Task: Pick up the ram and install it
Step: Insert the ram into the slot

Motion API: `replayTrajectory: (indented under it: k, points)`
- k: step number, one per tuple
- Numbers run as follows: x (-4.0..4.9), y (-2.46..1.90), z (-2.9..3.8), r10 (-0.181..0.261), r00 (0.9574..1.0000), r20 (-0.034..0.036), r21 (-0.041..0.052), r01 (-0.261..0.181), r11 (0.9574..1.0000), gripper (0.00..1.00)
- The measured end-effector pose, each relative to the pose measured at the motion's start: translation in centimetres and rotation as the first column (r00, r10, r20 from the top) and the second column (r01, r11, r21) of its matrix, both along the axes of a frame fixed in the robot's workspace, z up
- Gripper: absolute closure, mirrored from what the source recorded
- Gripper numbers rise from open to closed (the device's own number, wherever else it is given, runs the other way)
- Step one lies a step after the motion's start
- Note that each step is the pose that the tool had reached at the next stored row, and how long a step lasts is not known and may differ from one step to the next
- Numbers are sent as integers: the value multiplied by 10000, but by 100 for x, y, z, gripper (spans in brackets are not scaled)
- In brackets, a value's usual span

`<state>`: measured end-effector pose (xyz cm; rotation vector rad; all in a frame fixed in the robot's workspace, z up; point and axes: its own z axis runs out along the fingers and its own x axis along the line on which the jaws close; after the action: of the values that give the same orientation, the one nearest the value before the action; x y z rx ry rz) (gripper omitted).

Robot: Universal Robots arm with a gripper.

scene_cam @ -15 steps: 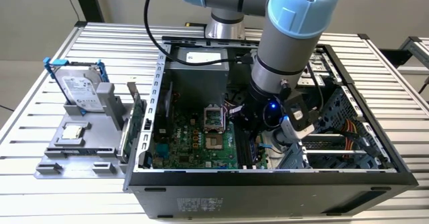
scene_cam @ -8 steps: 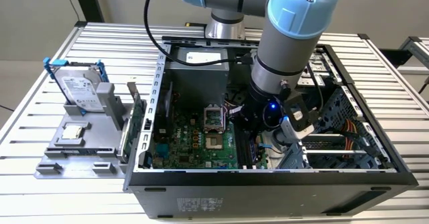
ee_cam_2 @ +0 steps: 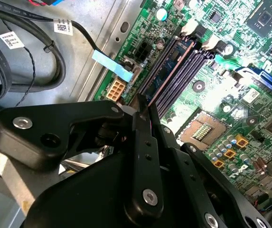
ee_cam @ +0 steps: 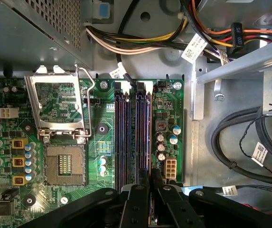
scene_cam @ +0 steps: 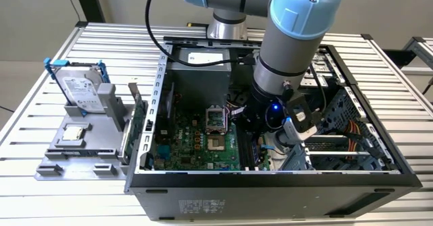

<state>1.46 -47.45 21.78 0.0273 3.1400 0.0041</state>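
Observation:
The ram [ee_cam_2: 170, 62] is a thin blue stick seen edge-on, standing in line with the memory slot nearest the white connector [ee_cam_2: 116, 88]. My gripper [ee_cam_2: 144, 110] is shut on its near end, with the black fingers [ee_cam: 141, 190] pressed against both faces. In the first wrist view my gripper [ee_cam: 150, 183] sits at the end of the row of memory slots [ee_cam: 126, 137]. Whether the stick is fully seated in the slot I cannot tell. In the exterior view my arm [scene_cam: 284, 59] reaches down into the open computer case [scene_cam: 271, 178], over the motherboard [scene_cam: 192, 145].
The open processor socket [ee_cam: 65, 164] lies beside the slots. Black cables [ee_cam: 240, 137] and a wire bundle [ee_cam: 140, 45] run close by. Outside the case, at the exterior view's left, a grey tray [scene_cam: 74, 160] holds a hard drive [scene_cam: 82, 86] and a green card [scene_cam: 137, 122].

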Motion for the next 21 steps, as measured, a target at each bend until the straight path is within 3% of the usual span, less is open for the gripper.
replayTrajectory:
  k: [14, 15, 19, 21]
  points:
    - [1, -1, -63, 0, 10000, 4, 43, 0, 10000, 100]
    - [2, 1, -67, 1, 10000, 4, 54, -1, 10000, 0]
    - [1, -1, -68, 1, 10000, 4, 43, -1, 10000, 0]
    - [1, -1, -24, 0, 10000, 3, 42, 0, 10000, 0]
